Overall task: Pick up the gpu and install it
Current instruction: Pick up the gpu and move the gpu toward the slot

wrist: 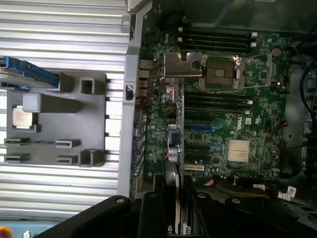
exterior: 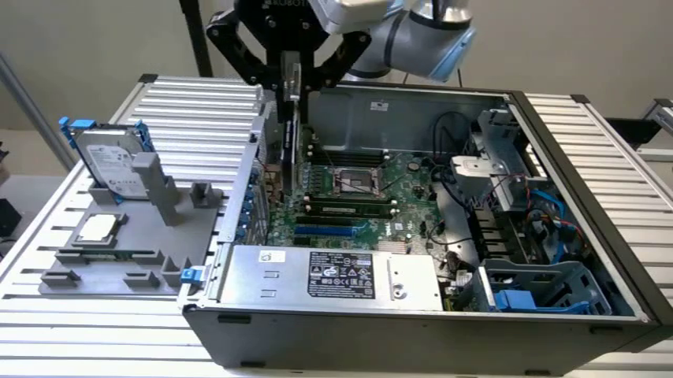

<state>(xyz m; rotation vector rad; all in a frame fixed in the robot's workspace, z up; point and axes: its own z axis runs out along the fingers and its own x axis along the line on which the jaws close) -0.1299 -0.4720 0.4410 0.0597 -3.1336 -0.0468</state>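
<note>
closed claw (wrist: 174,198) pinching gpu (exterior: 289,134) by its top edge, upright over motherboard (wrist: 233,119) inside case (exterior: 421,331). looks light, stiff, fragile; best held by bare edges, firmly but without squeezing hard.

Gripper (exterior: 289,77): matte black, angled linkage bars each side, round pivot pins (wrist: 119,200) at joints, white lettering (exterior: 289,4) on body, partly cut off. Wrist block (exterior: 352,11): pale grey-white, boxy. Arm (exterior: 405,35): silver-grey rounded tube joint, light blue end cap (exterior: 461,47).
</note>
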